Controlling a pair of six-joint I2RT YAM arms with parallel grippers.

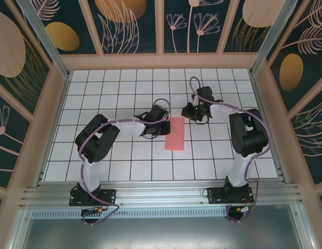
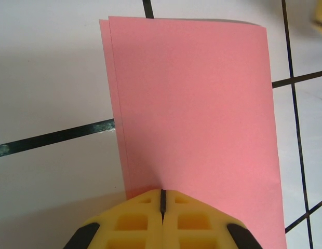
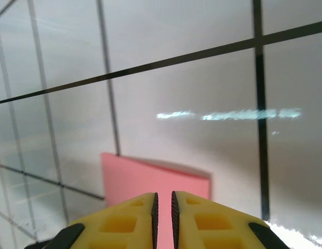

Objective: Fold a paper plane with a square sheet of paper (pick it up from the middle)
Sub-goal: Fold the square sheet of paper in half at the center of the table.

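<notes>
Salmon-pink square sheet of paper (image 1: 175,134) lies flat near the middle of the white gridded table (image 1: 124,88), folded in half into a tall rectangle, long side running away from the arm bases. Left wrist view: sheet (image 2: 195,104) is two layers, the lower layer peeking out as a thin strip along the left side, with the far corners slightly offset; a black grid line passes under it. Left gripper (image 1: 163,126) sits at the sheet's left long edge, arm reaching in from the left. In its own camera the left gripper (image 2: 163,196) has its yellow fingers (image 2: 135,223) pressed together with only a hairline seam between them, tips right over the near edge of the paper. Cannot tell if any paper is pinched in the seam or the tips just rest on top. Right gripper (image 1: 187,112) is near the sheet's far right corner, just beside it, arm coming from the right. In the right wrist view the right gripper (image 3: 163,196) has its fingers (image 3: 119,223) nearly together with a narrow dark slit between them, holding nothing. The pink sheet (image 3: 150,179) shows just beyond the tips, one corner a little lifted, casting a shadow on the table.
</notes>
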